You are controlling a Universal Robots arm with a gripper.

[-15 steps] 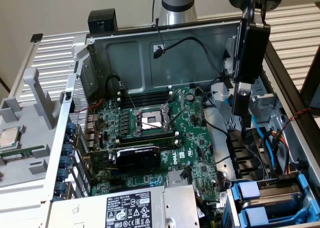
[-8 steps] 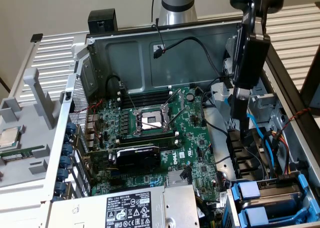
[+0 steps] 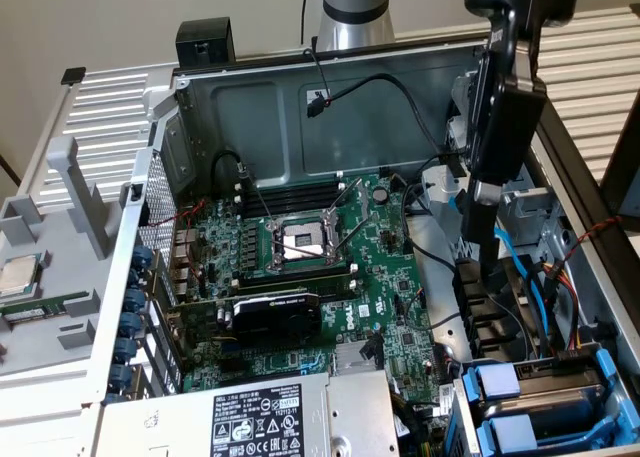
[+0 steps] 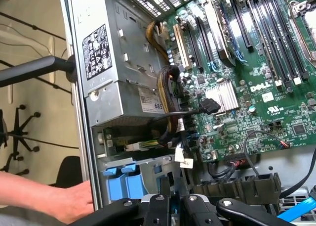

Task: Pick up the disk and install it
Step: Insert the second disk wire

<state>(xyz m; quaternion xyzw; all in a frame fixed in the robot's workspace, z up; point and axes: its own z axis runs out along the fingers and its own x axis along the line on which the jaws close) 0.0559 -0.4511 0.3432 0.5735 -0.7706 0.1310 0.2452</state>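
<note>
Claw at the wrist view's lower edge has its fingers drawn together on nothing we can make out, hanging over the open computer case, while the disk, possibly already seated, sits at the exterior view's lower right.

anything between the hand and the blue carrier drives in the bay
Nothing solid that I can see. The robot hand hangs over black cable clips, just off the blue-carrier drives. Blue cables run alongside, and a person's hand rests at the case edge.
</note>
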